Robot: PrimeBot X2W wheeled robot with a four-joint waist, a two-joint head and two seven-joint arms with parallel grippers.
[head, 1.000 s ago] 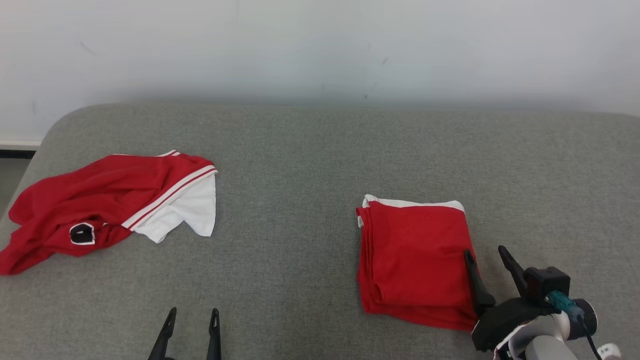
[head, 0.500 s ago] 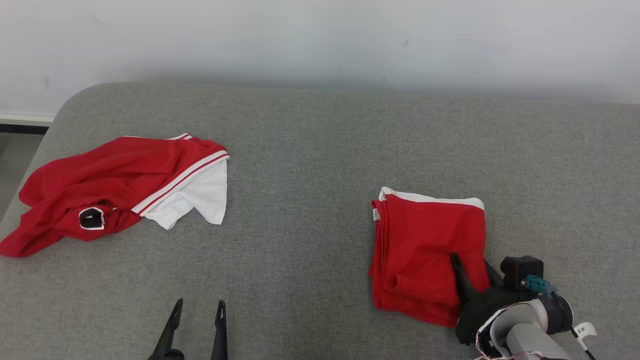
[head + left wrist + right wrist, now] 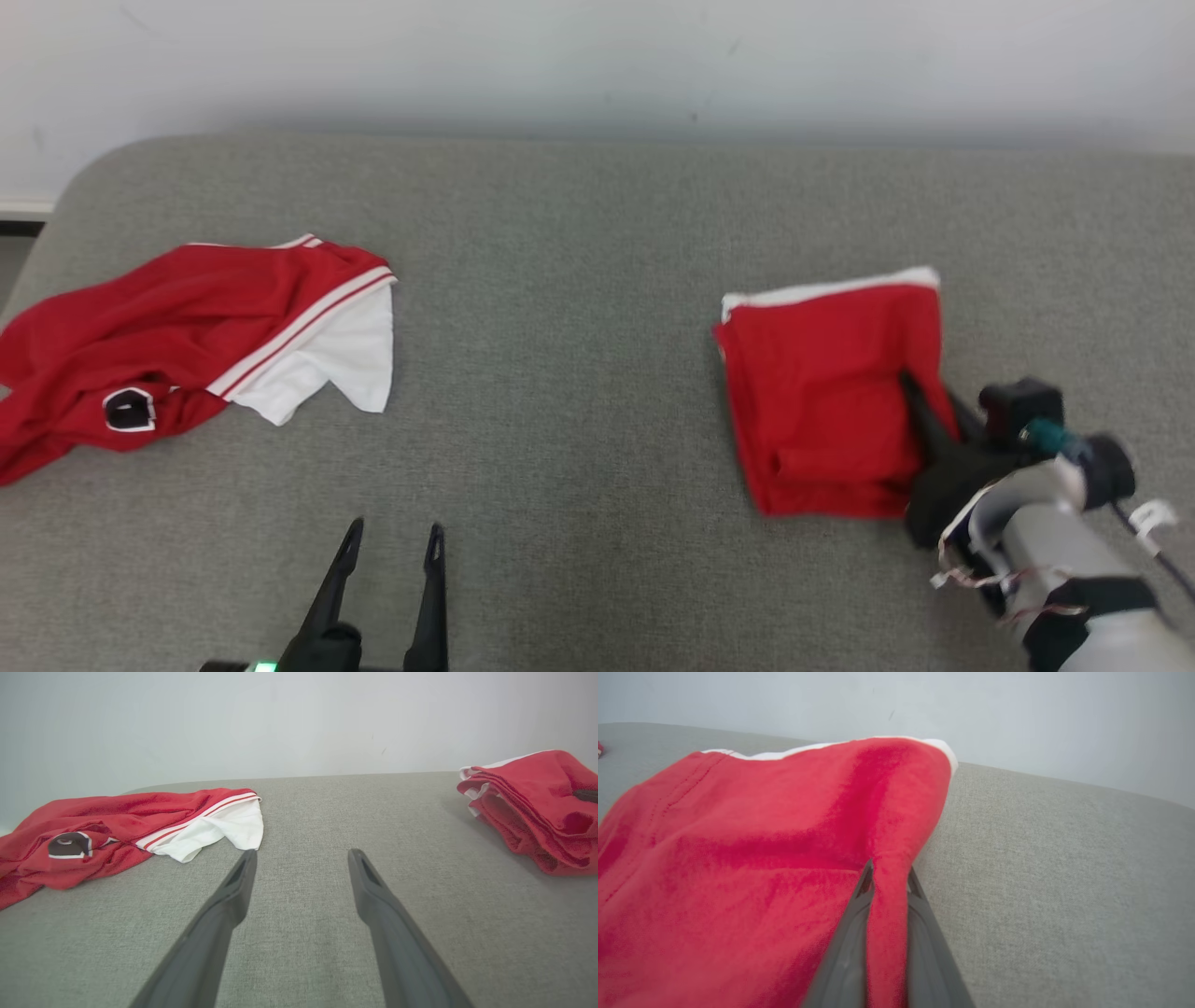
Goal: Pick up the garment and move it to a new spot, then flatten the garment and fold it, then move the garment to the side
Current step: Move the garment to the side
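We see a grey fabric-covered surface (image 3: 579,280) carrying two garments. A folded red garment (image 3: 822,392) with a white far edge lies at our right gripper (image 3: 888,870), one side pinched between its fingers. A crumpled red-and-white garment (image 3: 187,336) lies ahead of our left gripper (image 3: 395,528) and off to its left, well apart.

The place was a plain indoor room; its kind could not be fixed further. A grey woven-fabric padded surface (image 3: 579,233) stood against a bare white wall (image 3: 597,56), with a folded red garment (image 3: 822,392) and a crumpled red-and-white jersey (image 3: 187,327) on it.
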